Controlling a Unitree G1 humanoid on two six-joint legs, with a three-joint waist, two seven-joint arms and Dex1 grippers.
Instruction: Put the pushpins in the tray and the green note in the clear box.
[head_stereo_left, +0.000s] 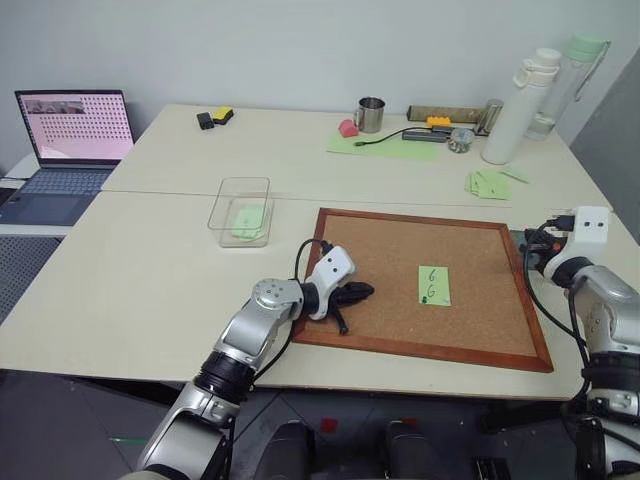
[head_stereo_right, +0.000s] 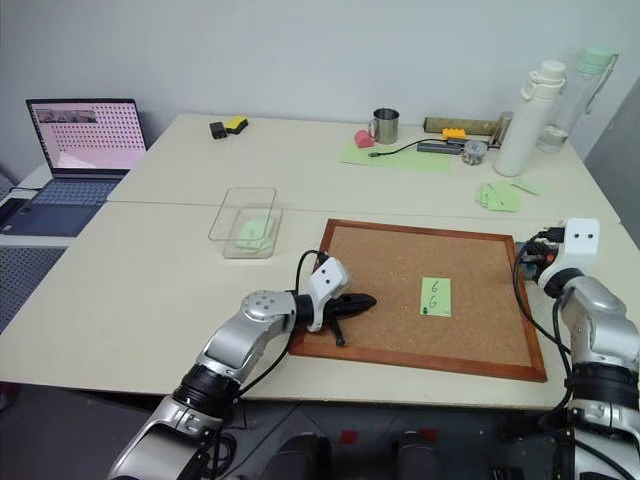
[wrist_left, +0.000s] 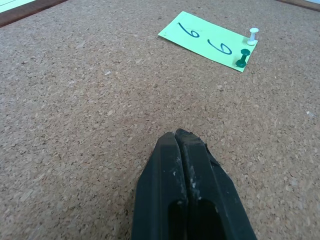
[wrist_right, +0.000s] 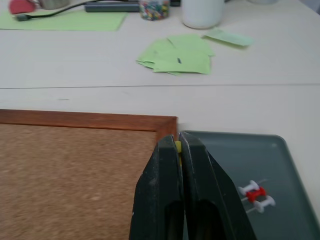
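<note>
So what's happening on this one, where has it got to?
The right gripper is shut on a yellow pushpin, held over the near edge of the grey tray, where red and white pins already lie. The green note is still on the corkboard, with a dark green pushpin in one corner. The left gripper rests shut on the cork. The clear box holds other green slips.

A pale worktop (head_stereo_left: 150, 290) is set against a plain light wall (head_stereo_left: 300, 50). A seam is seen between its sections. Dark floor (head_stereo_left: 60, 420) is glimpsed below.
</note>
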